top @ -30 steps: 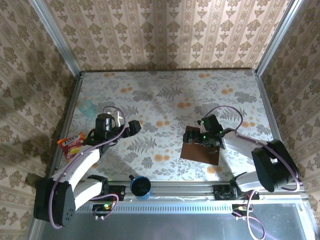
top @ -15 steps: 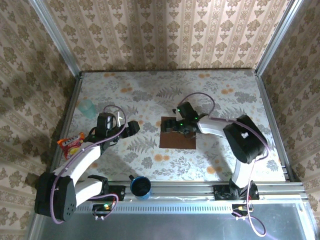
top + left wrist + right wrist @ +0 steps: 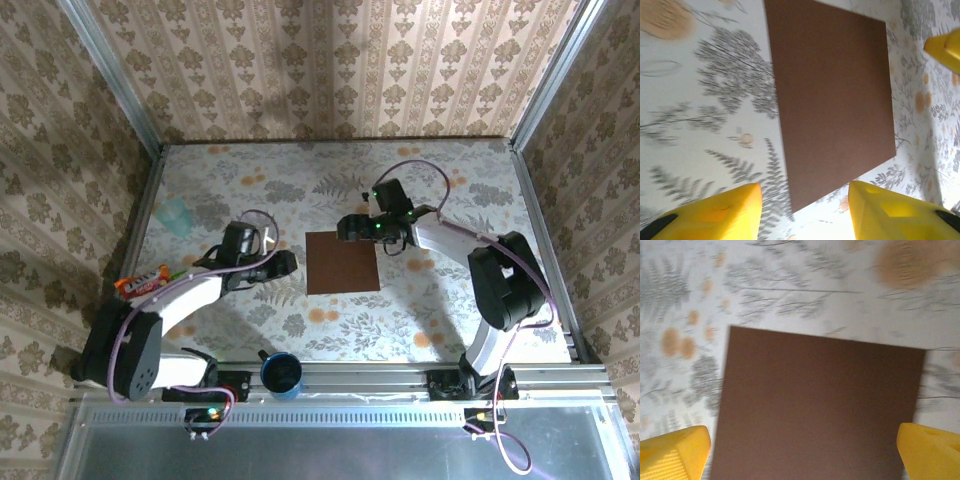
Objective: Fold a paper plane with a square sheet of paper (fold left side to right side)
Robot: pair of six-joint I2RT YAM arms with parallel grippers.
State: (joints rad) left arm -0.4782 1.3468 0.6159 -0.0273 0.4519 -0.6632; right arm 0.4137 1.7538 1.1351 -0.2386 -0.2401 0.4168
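A blue cup (image 3: 282,372) stood at the near rail of the table (image 3: 430,310), and a snack packet (image 3: 140,284) lay by the left edge. The square sheet of paper (image 3: 342,262) lay flat and unfolded at mid-table, with the left gripper (image 3: 287,263) just beside its left edge, fingers partly spread and empty. The right gripper (image 3: 346,229) hovered at the sheet's far edge, fingers spread wide, holding nothing.

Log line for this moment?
square sheet of paper: flat, unfolded | left claw: open, beside left edge | right claw: open, near far edge | fold: not started
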